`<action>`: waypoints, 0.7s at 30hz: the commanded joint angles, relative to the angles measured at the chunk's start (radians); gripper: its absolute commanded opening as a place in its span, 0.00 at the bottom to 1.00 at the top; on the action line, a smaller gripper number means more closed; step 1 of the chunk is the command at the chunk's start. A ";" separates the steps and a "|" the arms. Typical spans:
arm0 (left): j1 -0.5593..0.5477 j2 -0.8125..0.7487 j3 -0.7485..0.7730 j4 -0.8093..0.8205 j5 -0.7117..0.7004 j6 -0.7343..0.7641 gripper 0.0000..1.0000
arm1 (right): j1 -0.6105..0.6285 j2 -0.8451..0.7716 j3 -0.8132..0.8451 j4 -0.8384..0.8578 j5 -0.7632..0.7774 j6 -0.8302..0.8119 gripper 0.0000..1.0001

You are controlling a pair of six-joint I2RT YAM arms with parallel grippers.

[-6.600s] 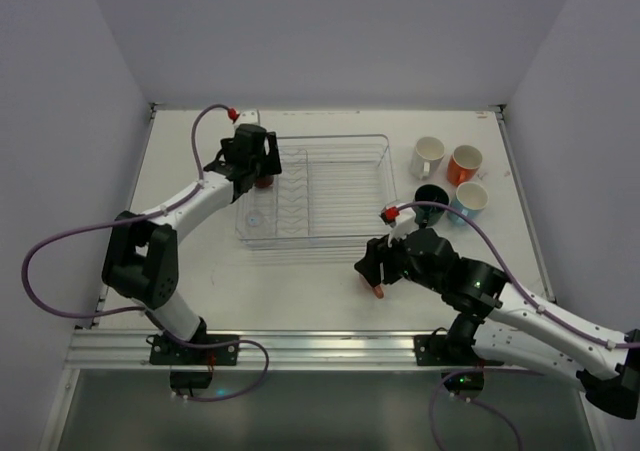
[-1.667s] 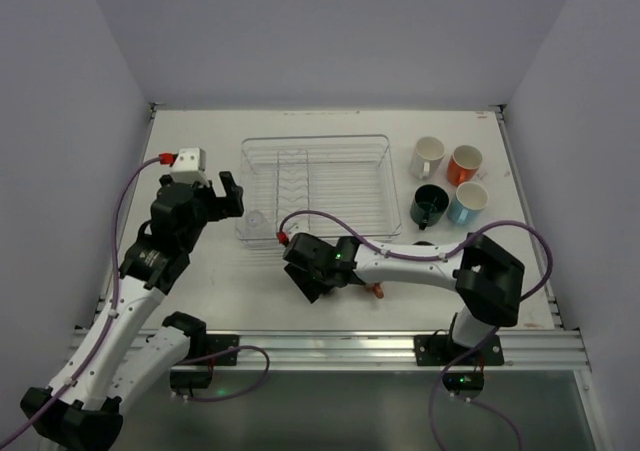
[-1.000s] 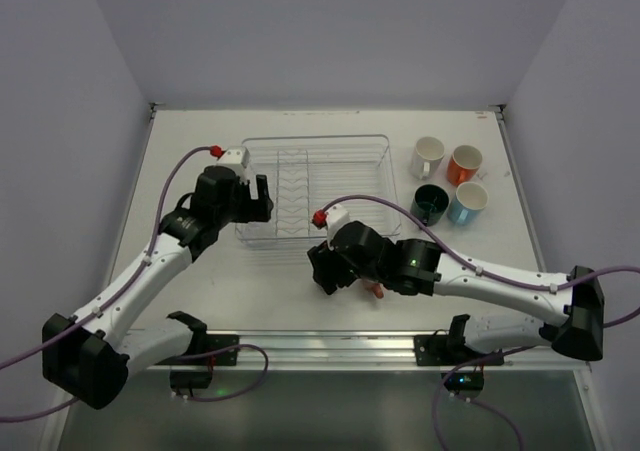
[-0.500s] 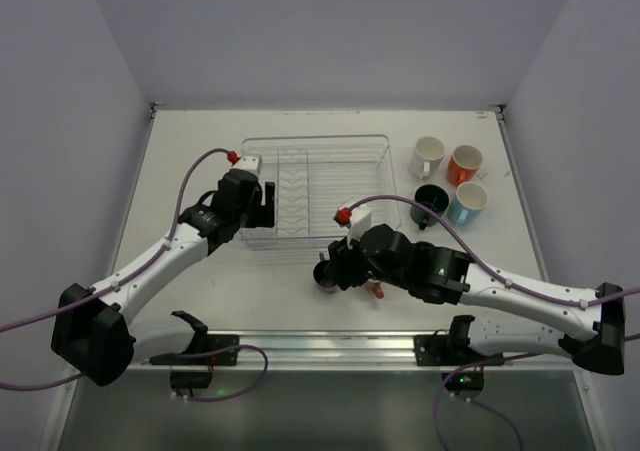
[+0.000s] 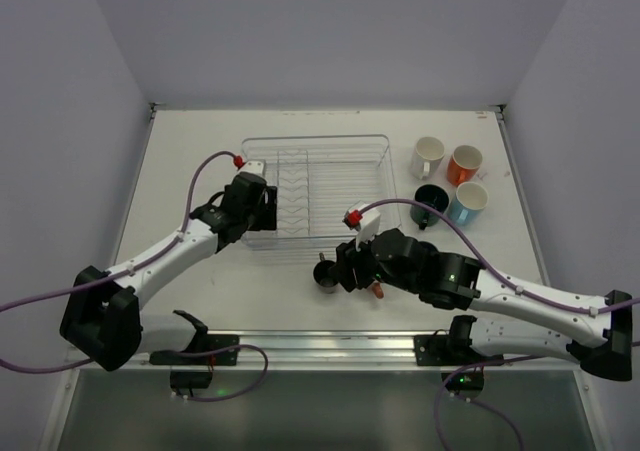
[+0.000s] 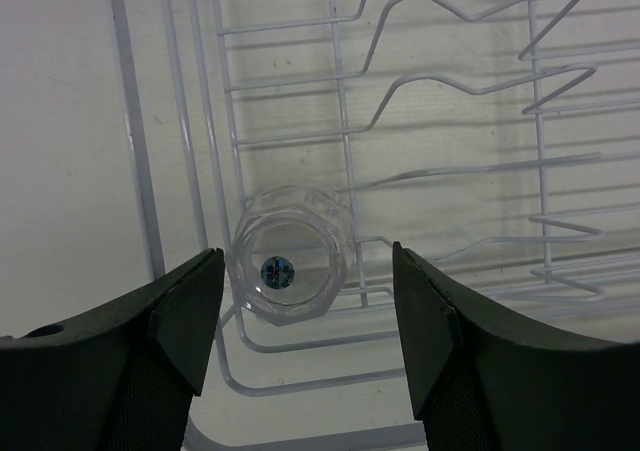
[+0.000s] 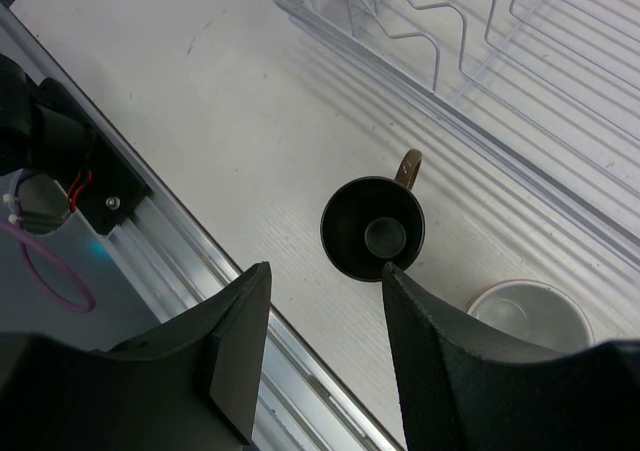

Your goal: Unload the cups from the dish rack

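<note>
Dish rack [image 5: 316,138] mid-table has a clear tumbler [image 6: 288,268] in its 7 o'clock corner. L gripper [image 6: 305,263] jaws sit part-open either side of it, not clamped. Dark cup [image 7: 372,233], open side up and empty, stands on table [image 5: 190,151] at rack's 6 o'clock, pale tumbler [image 7: 525,316] beside it. R gripper [image 7: 326,271] jaws apart above it, holding nothing. White mug [image 5: 428,155], orange mug [image 5: 464,163], teal mug [image 5: 430,204], lt-blue mug [image 5: 468,200] stand at rack's 3 o'clock.

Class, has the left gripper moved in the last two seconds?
Yes. The left gripper moved right, from left of the dish rack to over its near-left corner.
</note>
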 commanded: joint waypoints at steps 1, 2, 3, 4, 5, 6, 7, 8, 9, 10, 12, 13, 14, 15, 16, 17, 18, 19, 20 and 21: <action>-0.008 0.023 -0.022 0.064 -0.038 -0.030 0.72 | -0.005 -0.016 -0.010 0.053 -0.006 0.006 0.51; -0.009 0.036 -0.027 0.078 -0.038 -0.030 0.71 | -0.003 -0.015 -0.011 0.053 -0.006 0.008 0.51; -0.011 0.042 -0.031 0.084 -0.038 -0.032 0.70 | -0.003 -0.016 -0.011 0.056 -0.004 0.006 0.51; -0.011 0.045 -0.039 0.089 -0.041 -0.032 0.68 | -0.003 -0.016 -0.010 0.056 -0.001 0.008 0.51; -0.009 0.053 -0.041 0.095 -0.044 -0.034 0.66 | -0.003 -0.018 -0.011 0.054 0.001 0.006 0.51; -0.011 0.054 -0.044 0.097 -0.050 -0.034 0.63 | -0.005 -0.019 -0.013 0.057 0.001 0.006 0.51; -0.011 0.051 -0.050 0.101 -0.059 -0.035 0.59 | -0.003 -0.022 -0.013 0.056 0.004 0.006 0.51; -0.011 0.043 -0.051 0.104 -0.062 -0.034 0.57 | -0.003 -0.024 -0.013 0.057 0.008 0.006 0.51; -0.011 0.040 -0.054 0.106 -0.067 -0.032 0.53 | -0.003 -0.025 -0.011 0.059 0.008 0.006 0.51; -0.011 0.037 -0.054 0.109 -0.079 -0.032 0.44 | -0.003 -0.025 -0.011 0.060 0.008 0.008 0.51; -0.011 0.031 -0.056 0.109 -0.091 -0.032 0.36 | -0.003 -0.024 -0.010 0.066 0.008 0.009 0.51; -0.011 0.028 -0.056 0.109 -0.099 -0.030 0.29 | -0.003 -0.024 -0.005 0.066 0.007 0.009 0.51; -0.011 0.013 -0.056 0.107 -0.101 -0.032 0.26 | -0.003 -0.022 -0.004 0.068 0.005 0.009 0.50; -0.012 0.001 -0.054 0.109 -0.105 -0.032 0.24 | -0.003 -0.022 -0.001 0.069 0.005 0.009 0.50; -0.012 -0.013 -0.053 0.109 -0.114 -0.030 0.21 | -0.005 -0.022 0.004 0.072 0.007 0.009 0.50; -0.014 -0.047 -0.045 0.107 -0.116 -0.029 0.20 | -0.003 -0.022 0.007 0.085 0.011 0.011 0.51; -0.014 -0.068 -0.039 0.107 -0.116 -0.029 0.19 | -0.003 -0.021 0.012 0.092 0.011 0.011 0.51; -0.014 -0.091 -0.031 0.107 -0.102 -0.029 0.18 | -0.003 -0.021 0.022 0.098 0.014 0.014 0.52; -0.014 -0.140 -0.022 0.107 -0.093 -0.027 0.18 | -0.003 -0.018 0.031 0.115 0.019 0.017 0.54; -0.014 -0.163 0.001 0.107 -0.081 -0.026 0.17 | -0.003 -0.016 0.038 0.126 0.028 0.020 0.55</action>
